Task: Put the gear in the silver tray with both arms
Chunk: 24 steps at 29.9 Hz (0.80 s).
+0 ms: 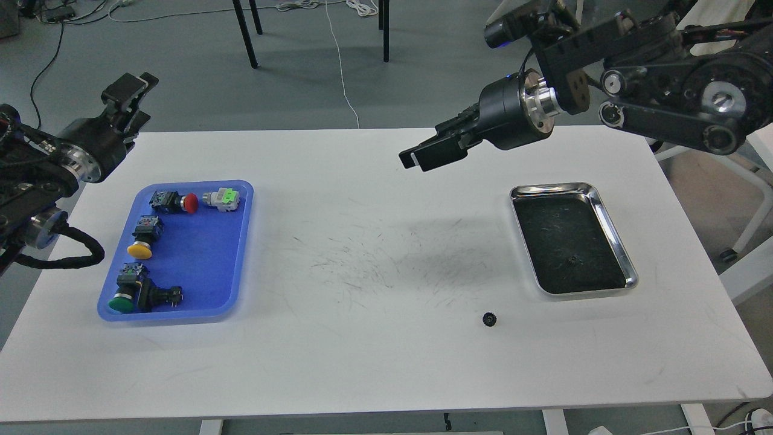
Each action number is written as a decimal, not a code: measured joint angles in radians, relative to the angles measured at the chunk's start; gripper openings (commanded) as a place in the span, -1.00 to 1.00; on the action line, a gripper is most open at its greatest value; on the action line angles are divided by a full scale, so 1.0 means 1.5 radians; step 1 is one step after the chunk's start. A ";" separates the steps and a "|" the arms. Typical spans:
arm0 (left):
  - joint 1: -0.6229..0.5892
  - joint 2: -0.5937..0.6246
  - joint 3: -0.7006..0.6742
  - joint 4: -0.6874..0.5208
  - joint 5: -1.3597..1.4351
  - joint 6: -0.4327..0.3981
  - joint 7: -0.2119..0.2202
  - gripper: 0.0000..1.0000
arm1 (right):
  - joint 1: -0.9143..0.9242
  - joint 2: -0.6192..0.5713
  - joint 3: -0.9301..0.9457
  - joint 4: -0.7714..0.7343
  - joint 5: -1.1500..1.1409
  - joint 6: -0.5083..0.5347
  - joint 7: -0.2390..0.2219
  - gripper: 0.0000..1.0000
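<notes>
While on the table, small black toothed gear, beside silver tray

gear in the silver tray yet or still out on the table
Out. The black gear lies on the white table, just off the silver tray.

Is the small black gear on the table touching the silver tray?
Apart. The head view shows the small black gear lying on the white table, with bare tabletop between it and the shiny steel tray's near rim.
</notes>
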<state>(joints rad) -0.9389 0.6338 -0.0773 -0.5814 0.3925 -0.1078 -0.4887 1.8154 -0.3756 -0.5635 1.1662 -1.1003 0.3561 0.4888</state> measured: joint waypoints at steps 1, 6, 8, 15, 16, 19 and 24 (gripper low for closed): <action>0.001 0.002 0.000 0.000 -0.001 -0.002 0.000 0.78 | 0.006 0.006 -0.005 0.010 -0.009 0.003 0.000 0.89; 0.002 0.014 0.000 0.000 -0.002 -0.006 0.000 0.80 | 0.045 0.038 -0.051 0.067 -0.051 0.007 0.000 0.89; 0.003 0.016 0.001 0.000 -0.002 -0.006 0.000 0.81 | 0.056 0.048 -0.071 0.085 -0.083 0.007 0.000 0.89; 0.009 0.018 0.001 0.000 -0.002 -0.007 0.000 0.81 | 0.053 0.069 -0.123 0.094 -0.160 0.005 0.000 0.89; 0.009 0.018 0.001 0.000 -0.002 -0.007 0.000 0.81 | 0.047 0.072 -0.132 0.093 -0.170 0.004 0.000 0.89; 0.009 0.020 0.001 0.000 -0.003 -0.012 0.000 0.81 | 0.028 0.086 -0.149 0.092 -0.190 0.001 0.000 0.89; 0.013 0.028 -0.001 0.000 -0.010 -0.023 0.000 0.82 | 0.014 0.105 -0.177 0.093 -0.213 -0.002 0.000 0.87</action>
<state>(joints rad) -0.9196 0.6759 -0.0782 -0.5813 0.3778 -0.1419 -0.4887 1.8361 -0.2178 -0.8295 1.3051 -1.4196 0.3532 0.4887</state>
